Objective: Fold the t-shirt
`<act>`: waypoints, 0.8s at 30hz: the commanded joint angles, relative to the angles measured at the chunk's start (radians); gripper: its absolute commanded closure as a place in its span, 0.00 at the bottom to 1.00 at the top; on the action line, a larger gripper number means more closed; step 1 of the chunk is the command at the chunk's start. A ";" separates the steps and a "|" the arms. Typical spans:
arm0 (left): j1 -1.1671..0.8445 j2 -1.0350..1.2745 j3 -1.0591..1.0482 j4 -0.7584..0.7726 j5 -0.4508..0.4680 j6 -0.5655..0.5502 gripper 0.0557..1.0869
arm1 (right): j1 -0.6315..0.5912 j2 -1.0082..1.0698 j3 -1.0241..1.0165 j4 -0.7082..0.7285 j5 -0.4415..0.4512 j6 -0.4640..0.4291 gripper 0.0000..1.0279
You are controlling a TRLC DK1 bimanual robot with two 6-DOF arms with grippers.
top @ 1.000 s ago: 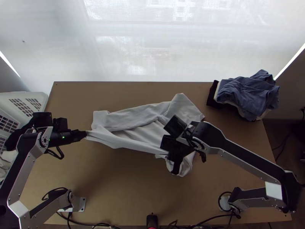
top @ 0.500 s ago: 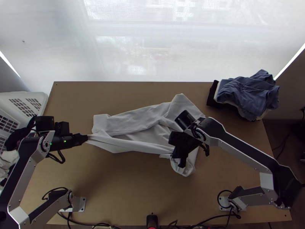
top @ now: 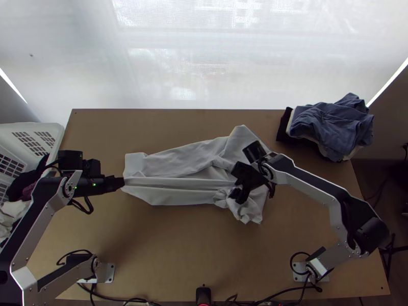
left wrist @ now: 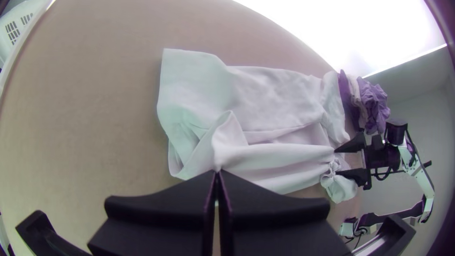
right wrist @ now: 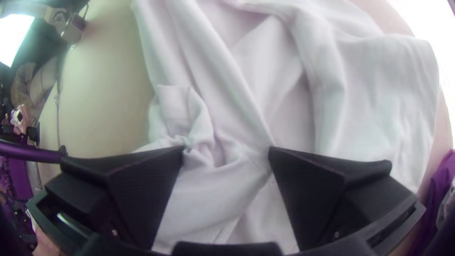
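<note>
- The light wooden table (top: 163,245) runs across the room, its far edge beside a bright, pale blind (top: 204,76) with daylight coming through
- The white t-shirt (top: 186,153) lies across the middle of the table, partly folded over itself, with long creases and a bunched end at the right
- The left gripper (top: 122,184) is at the shirt's left end; in the left wrist view its fingers meet, with a pinch of cloth held at the tips
- The right gripper (top: 238,198) is over the bunched end; in the right wrist view its fingers stand wide apart with loose cloth between them
- A pile of clothes (top: 331,127), blue on top, sits at the table's far right corner
- A white basket (top: 58,136) with slotted sides stands beside the table's left edge, dark and pale clothes inside
- Black cables (top: 285,292) run along the near edge
- Dark floor (top: 371,178) shows past the right edge
</note>
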 commanded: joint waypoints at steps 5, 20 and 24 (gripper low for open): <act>-0.039 0.049 0.022 0.025 0.002 -0.028 0.97 | -0.029 -0.210 0.027 0.001 0.009 0.043 0.04; -0.030 0.020 0.012 0.018 0.002 -0.031 0.97 | 0.369 -0.187 0.057 -0.049 0.133 0.064 0.08; -0.027 0.012 0.007 0.016 0.002 -0.031 0.97 | 0.352 -0.127 0.014 0.008 0.158 0.033 0.10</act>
